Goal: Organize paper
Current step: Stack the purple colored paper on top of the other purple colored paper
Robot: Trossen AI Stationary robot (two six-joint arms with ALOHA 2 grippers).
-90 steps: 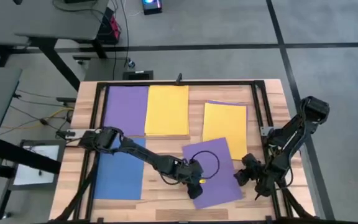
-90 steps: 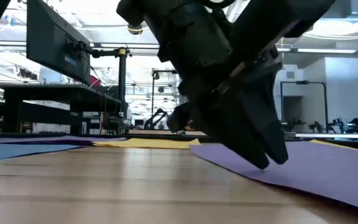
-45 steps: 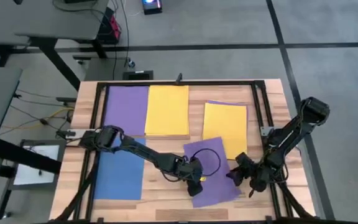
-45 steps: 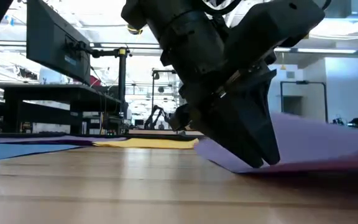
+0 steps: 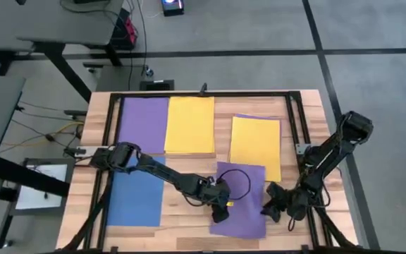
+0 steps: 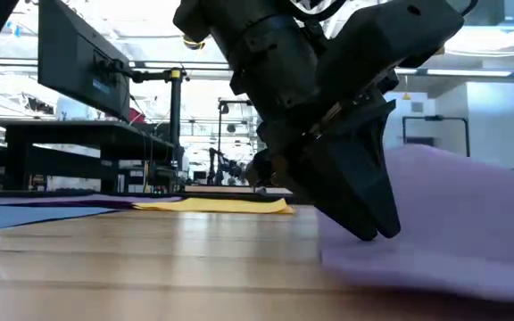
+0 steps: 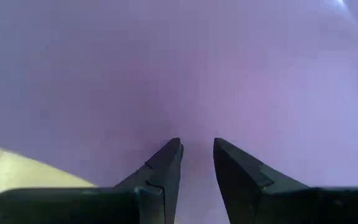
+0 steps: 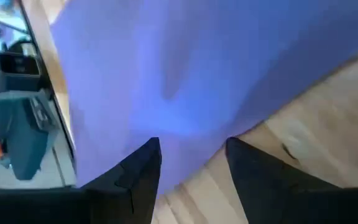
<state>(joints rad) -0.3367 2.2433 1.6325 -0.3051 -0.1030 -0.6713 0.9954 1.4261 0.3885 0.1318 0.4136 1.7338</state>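
Note:
A loose purple sheet (image 5: 245, 212) lies near the table's front, right of centre, roughly square with the table edges. My left gripper (image 5: 224, 204) stands on its left part, fingers shut but for a narrow slit, tips down on the paper (image 7: 197, 93). My right gripper (image 5: 267, 210) is open at the sheet's right edge. In the low view the sheet's right side (image 6: 471, 214) rises off the wood. Laid flat on the table are a purple sheet (image 5: 143, 125), a yellow sheet (image 5: 189, 125), a blue sheet (image 5: 136, 192) and another yellow sheet (image 5: 255, 144). My left gripper presses its fingertips (image 6: 375, 232) down on the loose purple sheet's left part (image 7: 194, 124), slanting down from the table's left. That part lies flat on the wood. My right gripper has the sheet's right edge (image 8: 241, 127) running between its open fingers (image 8: 148, 158), coming level from the table's right. Which finger touches the paper I cannot tell; the sheet's right side is raised.
A black frame (image 5: 203, 93) runs around the table's working area. A purple strip (image 5: 252, 116) peeks out at the far end of the right yellow sheet. A cable loop (image 5: 240, 185) of the left arm hangs over the loose sheet. Bare wood (image 5: 182, 236) lies along the near edge.
My right gripper has gone toward the table's left and near edge, against the loose purple sheet's right edge. The sheet has turned from tilted to nearly square with the table, and its right side has lifted. Its left part has stayed pinned under my left gripper.

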